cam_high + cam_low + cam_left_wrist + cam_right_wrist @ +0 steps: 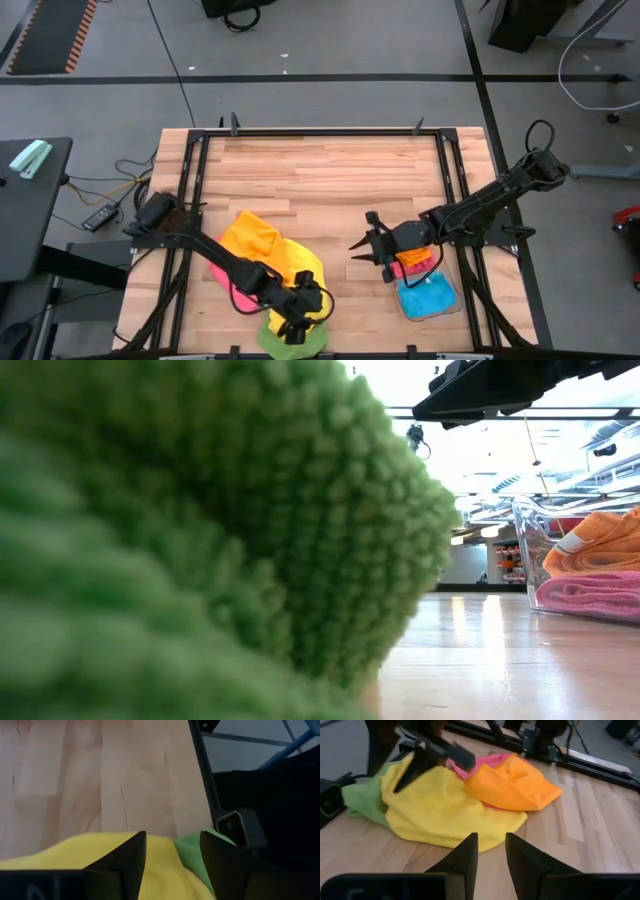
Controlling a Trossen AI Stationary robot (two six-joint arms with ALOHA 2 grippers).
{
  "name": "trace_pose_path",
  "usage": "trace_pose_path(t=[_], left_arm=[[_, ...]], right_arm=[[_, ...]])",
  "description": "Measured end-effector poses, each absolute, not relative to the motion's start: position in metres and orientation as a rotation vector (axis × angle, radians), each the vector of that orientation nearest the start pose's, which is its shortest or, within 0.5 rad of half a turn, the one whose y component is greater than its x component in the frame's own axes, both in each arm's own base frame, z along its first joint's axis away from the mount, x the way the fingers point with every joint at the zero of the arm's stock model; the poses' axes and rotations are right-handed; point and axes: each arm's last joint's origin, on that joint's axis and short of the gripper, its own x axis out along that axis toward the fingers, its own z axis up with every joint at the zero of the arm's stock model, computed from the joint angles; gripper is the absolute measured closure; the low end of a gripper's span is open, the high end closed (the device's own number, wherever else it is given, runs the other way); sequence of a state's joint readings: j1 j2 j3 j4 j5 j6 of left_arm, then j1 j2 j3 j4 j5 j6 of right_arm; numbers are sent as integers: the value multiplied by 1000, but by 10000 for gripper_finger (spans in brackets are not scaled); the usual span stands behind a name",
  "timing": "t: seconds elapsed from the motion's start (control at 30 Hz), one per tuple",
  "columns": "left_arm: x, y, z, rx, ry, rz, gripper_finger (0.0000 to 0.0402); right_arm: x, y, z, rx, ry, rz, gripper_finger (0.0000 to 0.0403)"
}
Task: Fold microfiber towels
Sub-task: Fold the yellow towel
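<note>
Left gripper (pixel 293 322), fingers apart and empty, hovers over the lower-centre pile: closing may snag the yellow towel (pixel 285 262) and green towel (pixel 292 340) together. Right gripper (pixel 368 250) waits, only slightly open.

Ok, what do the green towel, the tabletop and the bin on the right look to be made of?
Green towel: soft microfiber, matte, with a nubby looped pile clear in the low view. Tabletop: pale wood planks, likely butcher block, with visible grain and seams and a slight sheen. Bin: clear, glossy, probably rigid plastic; the folded towels show through its wall.
</note>
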State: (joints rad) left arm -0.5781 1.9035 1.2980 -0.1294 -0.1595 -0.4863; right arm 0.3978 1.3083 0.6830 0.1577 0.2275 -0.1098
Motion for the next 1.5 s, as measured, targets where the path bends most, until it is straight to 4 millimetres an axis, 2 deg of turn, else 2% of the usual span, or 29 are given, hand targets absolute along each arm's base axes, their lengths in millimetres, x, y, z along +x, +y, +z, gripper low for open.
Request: trace_pose_path(t=[0.33, 0.5, 0.6, 0.8, 0.87, 0.97, 1.2, 1.3, 1.5], left_arm=[[357, -227, 173, -153, 763, -201, 209], [356, -225, 164, -122, 806, -172, 228], [356, -223, 162, -103, 823, -159, 258], [359, -214, 164, -66, 831, -153, 374], [359, -209, 167, -61, 843, -146, 389], [358, -197, 182, -72, 848, -121, 380], [346, -163, 245, -39, 734, -65, 393], [340, -145, 268, -13, 681, -18, 387], [335, -113, 299, 63, 595, 15, 383]], right_arm=[[256, 93, 222, -286, 418, 201, 296], [257, 90, 222, -270, 420, 231, 296], [257, 90, 222, -263, 419, 253, 296], [257, 90, 222, -260, 419, 272, 296], [257, 91, 222, -254, 419, 292, 296], [257, 92, 222, -235, 415, 321, 296], [256, 96, 224, -186, 398, 387, 296], [254, 101, 224, -177, 396, 401, 296], [252, 108, 225, -151, 391, 419, 296]])
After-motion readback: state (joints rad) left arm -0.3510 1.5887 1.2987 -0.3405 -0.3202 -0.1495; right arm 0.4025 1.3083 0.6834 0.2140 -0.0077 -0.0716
